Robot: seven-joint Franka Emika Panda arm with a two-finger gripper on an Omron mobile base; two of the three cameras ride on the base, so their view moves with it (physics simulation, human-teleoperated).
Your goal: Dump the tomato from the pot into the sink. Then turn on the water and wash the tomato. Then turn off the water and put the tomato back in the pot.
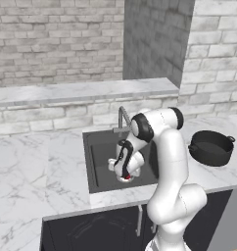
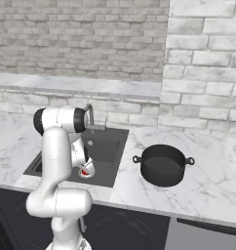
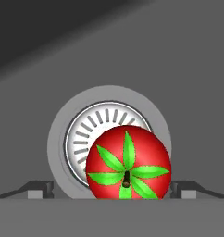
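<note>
The red tomato, green stem up, rests on the sink floor over the near edge of the round silver drain. My gripper is open and straddles it: the right fingertip is close against the fruit, while the left fingertip stands apart from it. From the base views the gripper reaches down into the dark grey sink, and a speck of the red tomato shows under the hand. The black pot stands upright on the counter to the sink's right, apparently empty.
The bent-spout faucet rises at the sink's back edge, just behind my arm; no water is visible. A raised marble ledge and brick wall run behind the counter. Marble counter spreads left of the sink.
</note>
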